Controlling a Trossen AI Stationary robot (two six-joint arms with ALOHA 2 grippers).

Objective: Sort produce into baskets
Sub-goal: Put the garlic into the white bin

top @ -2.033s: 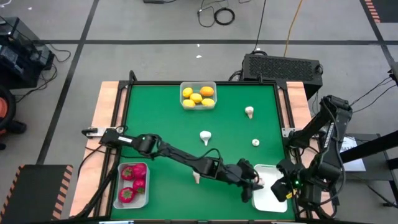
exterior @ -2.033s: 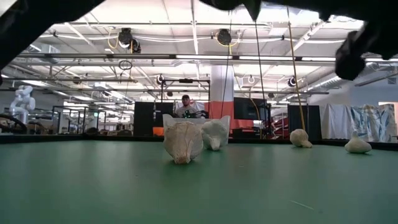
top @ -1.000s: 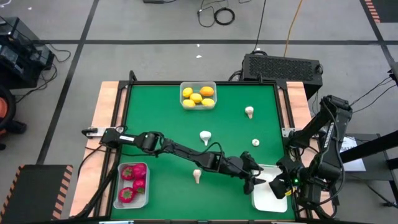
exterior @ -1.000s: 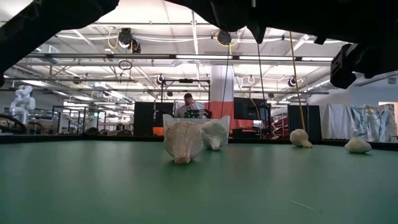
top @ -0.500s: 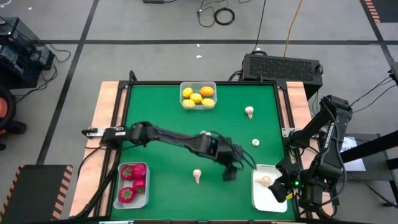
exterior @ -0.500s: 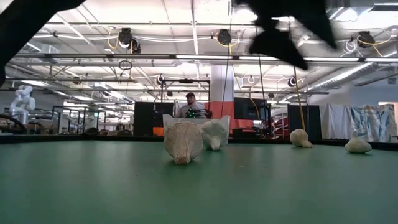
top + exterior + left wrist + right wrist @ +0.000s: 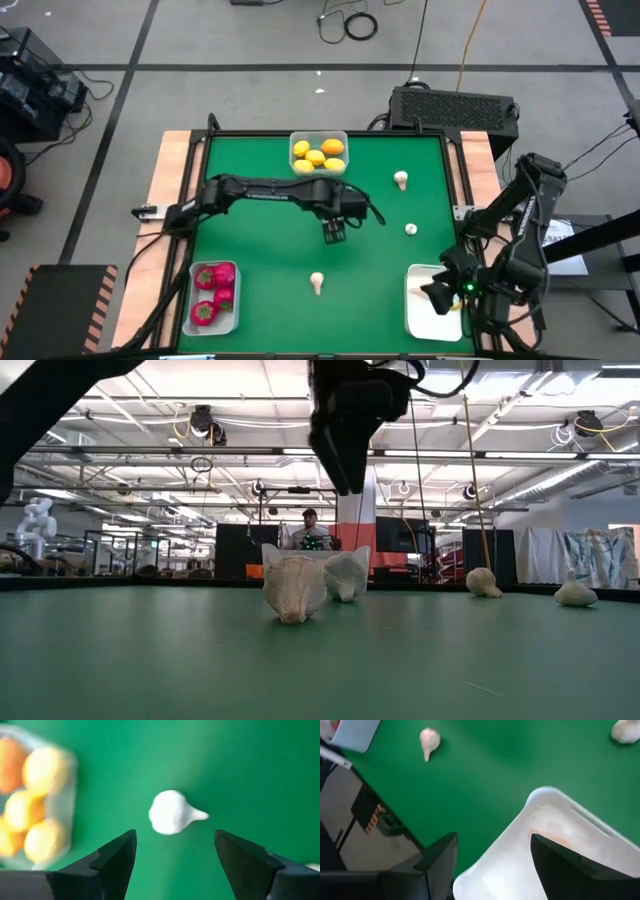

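green table (image 7: 260,260), left gripper (image 7: 334,231) above garlic bulb

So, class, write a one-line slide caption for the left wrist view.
Left tool, open, above a whitish garlic bulb on the green table, lemon basket alongside.

Two dark, slender jointed arms, black wedge-shaped end effector fingers (image 7: 117,857), green indicator light near the right wrist.
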